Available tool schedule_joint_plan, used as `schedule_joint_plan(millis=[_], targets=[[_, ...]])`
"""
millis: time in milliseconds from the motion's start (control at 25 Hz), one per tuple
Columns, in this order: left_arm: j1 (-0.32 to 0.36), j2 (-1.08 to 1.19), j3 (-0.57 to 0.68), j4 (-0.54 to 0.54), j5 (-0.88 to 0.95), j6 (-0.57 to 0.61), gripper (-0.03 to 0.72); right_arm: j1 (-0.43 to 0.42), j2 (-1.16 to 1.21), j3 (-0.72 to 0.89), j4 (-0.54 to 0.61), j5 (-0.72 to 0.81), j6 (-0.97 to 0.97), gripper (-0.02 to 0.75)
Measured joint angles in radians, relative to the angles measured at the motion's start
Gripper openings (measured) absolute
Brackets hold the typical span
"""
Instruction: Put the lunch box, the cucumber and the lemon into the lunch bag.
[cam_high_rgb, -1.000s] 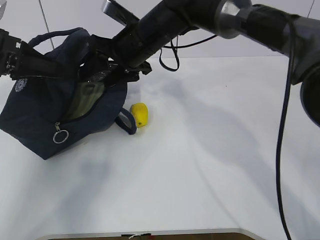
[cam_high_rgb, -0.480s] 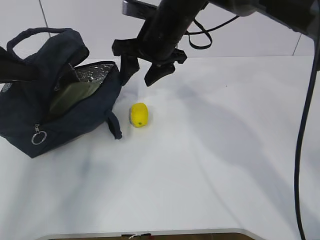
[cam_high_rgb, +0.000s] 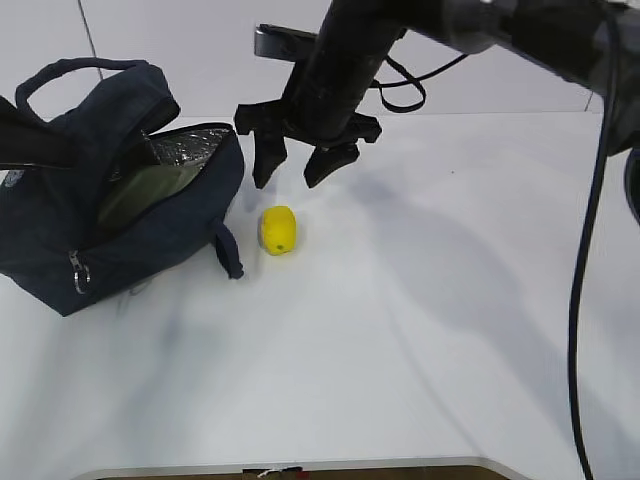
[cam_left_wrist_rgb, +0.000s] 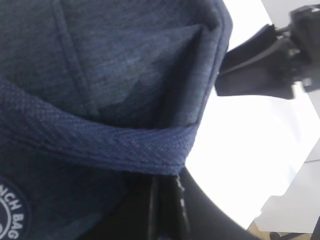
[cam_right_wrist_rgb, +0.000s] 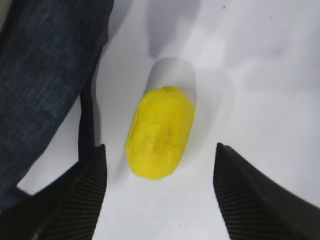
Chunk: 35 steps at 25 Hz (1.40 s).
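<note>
The navy lunch bag (cam_high_rgb: 60, 230) lies at the left with its top open. Silver lining and the pale green lid of the lunch box (cam_high_rgb: 150, 195) show inside. The cucumber is out of view. The yellow lemon (cam_high_rgb: 278, 229) lies on the table just right of the bag. My right gripper (cam_high_rgb: 288, 183) hangs open a little above it. In the right wrist view the lemon (cam_right_wrist_rgb: 160, 132) lies just ahead of the gap between the ribbed fingers (cam_right_wrist_rgb: 85, 190), untouched. My left gripper (cam_left_wrist_rgb: 167, 200) is shut on the bag's fabric edge (cam_left_wrist_rgb: 125, 150).
One loop handle (cam_high_rgb: 228, 250) of the bag lies on the table between bag and lemon, close to my right gripper's left finger. The white table (cam_high_rgb: 420, 320) stretches right and toward the front. A wall stands behind it.
My right gripper has come out of the bag's opening, swung right and lowered over the lemon. The bag has shifted a little left on the table. The lemon has not moved.
</note>
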Motion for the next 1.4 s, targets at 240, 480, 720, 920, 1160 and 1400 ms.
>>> schedule_joint_plan(millis=[240,480,720,920,1160,1400], targets=[[0.0,0.0,0.0,0.006,0.002,0.0,-0.01,0.021,0.047,0.0,-0.112,-0.07,0.052,0.529],[0.0,0.0,0.0,0.008,0.002,0.0,-0.01,0.058,0.074,0.0,-0.171,-0.145,0.072,0.531],[0.0,0.0,0.0,0.012,0.002,0.0,-0.01,0.064,0.11,0.0,-0.204,-0.148,0.087,0.532],[0.0,0.0,0.0,0.014,0.002,0.0,-0.01,0.064,0.129,0.0,-0.204,-0.152,0.095,0.532],[0.0,0.0,0.0,0.014,0.002,0.0,-0.01,0.064,0.13,0.0,-0.202,-0.16,0.098,0.532],[0.0,0.0,0.0,0.014,0.002,0.0,-0.01,0.064,0.13,0.0,-0.196,-0.157,0.1,0.533]])
